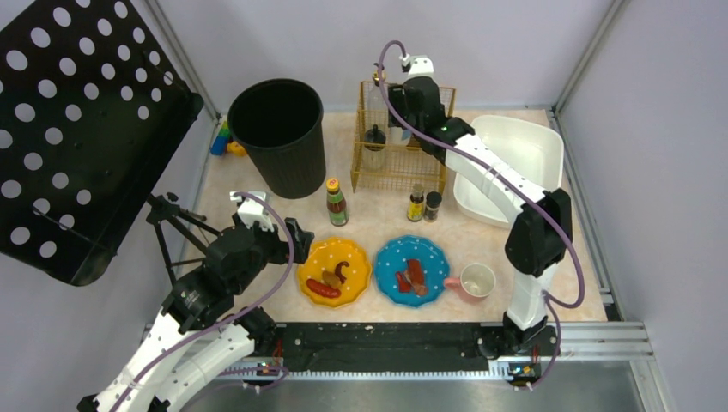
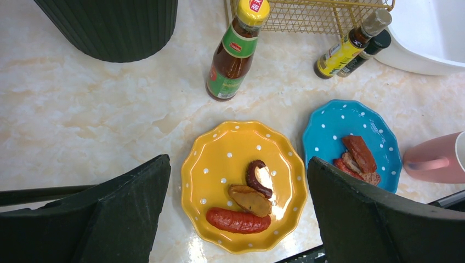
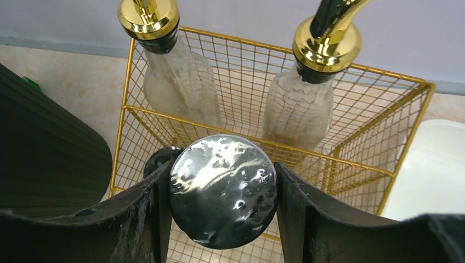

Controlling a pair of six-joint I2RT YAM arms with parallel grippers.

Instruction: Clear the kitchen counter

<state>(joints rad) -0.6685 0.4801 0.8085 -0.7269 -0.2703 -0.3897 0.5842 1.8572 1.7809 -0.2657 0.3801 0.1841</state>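
Two scalloped plates with white dots sit side by side at the near edge of the tabletop (image 1: 378, 230), a pale marbled surface: a yellow plate (image 1: 335, 271) on the left and a blue plate (image 1: 412, 269) on the right. The yellow one carries a red sausage (image 2: 238, 221) and two darker browned pieces. The blue one carries reddish meat slices (image 2: 359, 154). A pink mug (image 1: 472, 281) stands just right of the blue plate.

Behind the plates stands a sauce bottle (image 1: 336, 202) with a yellow cap and a green label. Further right is a pair of small bottles (image 1: 424, 206), touching each other. A black ribbed bin (image 1: 279, 136) stands at the back left, a gold wire basket (image 1: 399, 150) at the back centre, and a white tub (image 1: 506, 167) at the back right.

The left hand (image 2: 238, 164) hangs above the yellow plate. It is released, its fingers spread wide and holding nothing.

The right hand (image 3: 222, 186) reaches over the wire basket and is clenched on a shiny metal cap (image 3: 222, 189), round and dimpled, with a finger pressed against each side. What lies beneath the cap is hidden. Behind it, inside the basket, stand two glass bottles (image 3: 181, 82) with gold pourer tops.
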